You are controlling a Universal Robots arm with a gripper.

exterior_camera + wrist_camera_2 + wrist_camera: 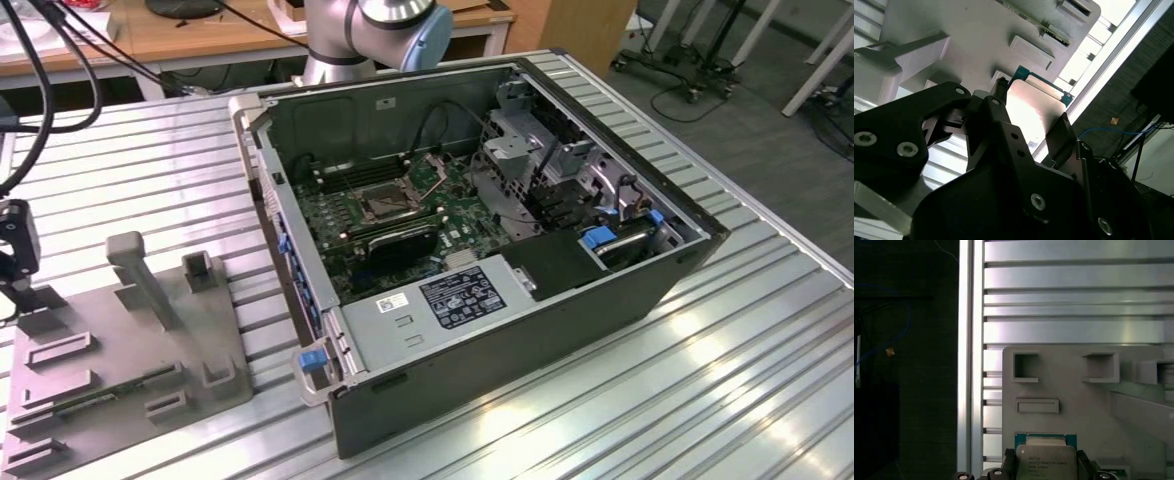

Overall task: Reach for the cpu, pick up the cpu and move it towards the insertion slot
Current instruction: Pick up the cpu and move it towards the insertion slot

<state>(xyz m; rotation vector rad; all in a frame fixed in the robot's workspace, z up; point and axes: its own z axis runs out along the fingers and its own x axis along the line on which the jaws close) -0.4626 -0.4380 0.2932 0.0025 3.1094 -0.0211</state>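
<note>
The cpu (1046, 461) is a thin square chip with a silvery face and a green rim, sitting between my gripper's two black fingers in both wrist views. My gripper (1031, 107) is shut on the cpu (1034, 110), one fingertip (1000, 90) on one edge and the other on the opposite edge. In the exterior view my gripper (16, 285) hangs at the far left, over the grey fixture plate (127, 350). The insertion slot (378, 203), a dark square socket with a shiny frame, lies on the green board inside the open computer case (534, 330), well to the right of my gripper.
The fixture plate (1069, 390) carries upright blocks (138, 275) and shallow pockets close around the gripper. The ribbed metal table (694, 400) ends in a rail (966, 365) beside the plate. The case walls (274, 200) rise around the board, and the arm's base (360, 35) stands behind the case.
</note>
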